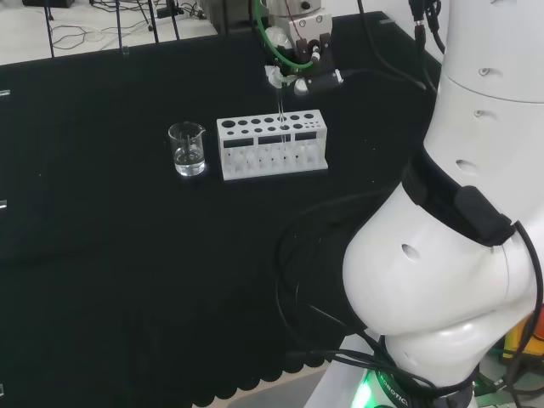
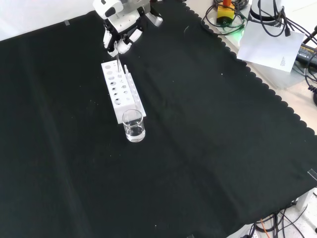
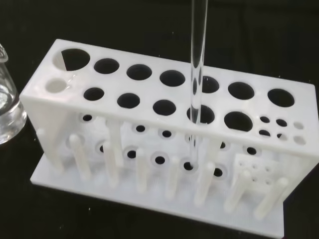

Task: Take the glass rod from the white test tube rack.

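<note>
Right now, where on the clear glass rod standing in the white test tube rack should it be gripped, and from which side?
Grip the clear glass rod on its bare upper length, from above: it stands upright through a hole in the white test tube rack, so only that part is free. The hand is already at its top.

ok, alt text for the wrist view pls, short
A clear glass rod stands upright in a hole of the white test tube rack, its lower end down inside the rack. The rack sits on black cloth, and part of a clear glass beaker shows beside one end of it.
</note>
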`<move>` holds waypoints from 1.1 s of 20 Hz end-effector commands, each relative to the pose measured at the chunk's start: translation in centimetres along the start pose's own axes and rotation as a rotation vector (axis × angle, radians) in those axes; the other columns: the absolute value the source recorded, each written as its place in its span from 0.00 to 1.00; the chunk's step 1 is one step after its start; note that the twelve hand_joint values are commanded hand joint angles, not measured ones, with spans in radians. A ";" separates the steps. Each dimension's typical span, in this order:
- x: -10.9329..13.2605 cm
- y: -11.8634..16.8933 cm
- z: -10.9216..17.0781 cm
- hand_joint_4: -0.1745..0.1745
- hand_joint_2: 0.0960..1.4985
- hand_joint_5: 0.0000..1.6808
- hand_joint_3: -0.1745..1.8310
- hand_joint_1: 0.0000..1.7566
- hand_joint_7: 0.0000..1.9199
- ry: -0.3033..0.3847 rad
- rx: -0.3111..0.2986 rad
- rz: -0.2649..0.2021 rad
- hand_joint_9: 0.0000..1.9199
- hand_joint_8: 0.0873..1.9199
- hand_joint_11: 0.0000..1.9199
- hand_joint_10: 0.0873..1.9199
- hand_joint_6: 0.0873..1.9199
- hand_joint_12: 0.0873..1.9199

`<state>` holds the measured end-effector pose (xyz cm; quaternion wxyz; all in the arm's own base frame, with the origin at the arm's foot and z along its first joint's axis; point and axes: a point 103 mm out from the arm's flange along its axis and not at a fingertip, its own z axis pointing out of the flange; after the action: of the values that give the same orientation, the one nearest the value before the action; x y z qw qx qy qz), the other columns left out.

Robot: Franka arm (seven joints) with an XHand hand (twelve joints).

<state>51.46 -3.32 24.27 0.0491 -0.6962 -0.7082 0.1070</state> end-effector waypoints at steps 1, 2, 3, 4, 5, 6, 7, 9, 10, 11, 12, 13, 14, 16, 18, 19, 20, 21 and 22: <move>-0.4 -0.9 -2.7 0.00 0.77 0.58 0.00 0.73 0.57 0.033 -0.154 0.012 0.81 0.57 0.82 0.51 0.38 0.45; -0.4 -1.1 -3.1 0.00 0.77 0.58 0.00 0.73 0.58 0.038 -0.157 0.013 0.81 0.56 0.83 0.50 0.38 0.44; -0.5 -1.2 -3.6 0.00 0.76 0.59 0.00 0.73 0.58 0.039 -0.155 0.015 0.82 0.56 0.83 0.49 0.37 0.43; -0.6 -1.4 -4.2 0.00 0.76 0.59 0.00 0.73 0.58 0.037 -0.152 0.018 0.82 0.55 0.83 0.49 0.37 0.42; -0.6 -1.6 -4.5 0.00 0.76 0.59 0.00 0.73 0.58 0.036 -0.150 0.020 0.82 0.55 0.83 0.49 0.36 0.42; -0.7 -1.8 -5.1 0.00 0.76 0.59 0.00 0.73 0.59 0.035 -0.151 0.022 0.82 0.55 0.84 0.49 0.36 0.42; -0.7 -2.0 -5.4 0.00 0.76 0.60 0.00 0.73 0.59 0.036 -0.153 0.023 0.82 0.55 0.84 0.49 0.36 0.41; -0.9 -2.7 -6.9 0.00 0.76 0.60 0.00 0.74 0.59 0.042 -0.155 0.031 0.82 0.54 0.84 0.48 0.35 0.41; -1.0 -2.9 -7.2 0.00 0.76 0.60 0.00 0.74 0.59 0.044 -0.150 0.031 0.82 0.54 0.84 0.48 0.35 0.40; -1.0 -3.2 -7.6 0.00 0.76 0.61 0.00 0.74 0.59 0.043 -0.147 0.028 0.83 0.54 0.84 0.48 0.34 0.40; -0.9 -3.5 -8.1 0.00 0.75 0.61 0.00 0.74 0.59 0.042 -0.147 0.025 0.83 0.54 0.84 0.47 0.34 0.40; -0.8 -3.9 -8.5 0.00 0.75 0.61 0.00 0.74 0.60 0.043 -0.154 0.022 0.83 0.53 0.84 0.47 0.33 0.40; -0.7 -4.2 -9.1 0.00 0.75 0.61 0.00 0.74 0.60 0.044 -0.164 0.019 0.83 0.53 0.84 0.47 0.33 0.39; -0.3 -5.2 -10.1 0.00 0.75 0.62 0.00 0.74 0.60 0.045 -0.187 0.006 0.83 0.53 0.85 0.46 0.32 0.39; 0.0 -5.6 -10.6 0.00 0.75 0.62 0.00 0.74 0.60 0.043 -0.197 0.001 0.84 0.52 0.85 0.46 0.31 0.39; 0.4 -5.9 -10.9 0.00 0.75 0.63 0.00 0.74 0.60 0.041 -0.204 -0.008 0.84 0.52 0.85 0.46 0.31 0.39; 0.7 -6.1 -11.0 0.00 0.75 0.63 0.00 0.74 0.60 0.035 -0.208 -0.012 0.84 0.52 0.85 0.46 0.31 0.39; 1.0 -6.3 -11.2 0.00 0.75 0.63 0.00 0.74 0.60 0.019 -0.212 -0.018 0.84 0.52 0.85 0.46 0.31 0.39; 1.2 -6.4 -11.3 0.00 0.75 0.63 0.00 0.74 0.60 0.010 -0.216 -0.020 0.84 0.52 0.85 0.46 0.31 0.39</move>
<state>48.60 -2.59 35.97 -0.0088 -0.7014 -0.7124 0.0193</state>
